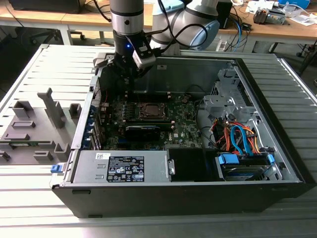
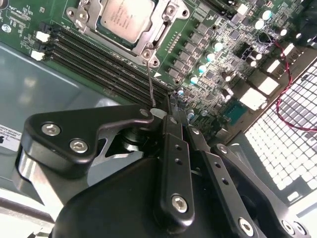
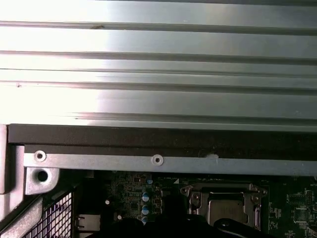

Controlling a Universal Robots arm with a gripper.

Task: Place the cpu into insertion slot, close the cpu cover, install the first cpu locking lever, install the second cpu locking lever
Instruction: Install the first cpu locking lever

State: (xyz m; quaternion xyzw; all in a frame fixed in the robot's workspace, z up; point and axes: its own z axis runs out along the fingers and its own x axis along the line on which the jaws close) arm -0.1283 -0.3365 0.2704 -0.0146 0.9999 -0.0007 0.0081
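The cpu (image 2: 126,17), a dull silver square, lies in the insertion slot (image 2: 163,30) on the green board. The cpu cover (image 2: 171,12) lies down around the chip as a metal frame. A thin wire locking lever (image 2: 150,82) rises from the socket's corner up to my gripper (image 2: 157,111). The black fingers (image 2: 171,144) stand close together and look shut on the lever's tip. In the exterior view my gripper (image 1: 130,84) hangs over the board toward that view's left of the socket (image 1: 151,110). The first wrist view shows the socket frame (image 3: 224,198) below the case wall.
The open computer case (image 1: 277,148) lies on a slatted metal table (image 1: 29,69). Long black memory slots (image 2: 99,64) run beside the socket. A red cable (image 2: 282,94) loops near the perforated rear panel (image 2: 282,144). Grey fixtures (image 1: 34,124) stand at the exterior view's left.
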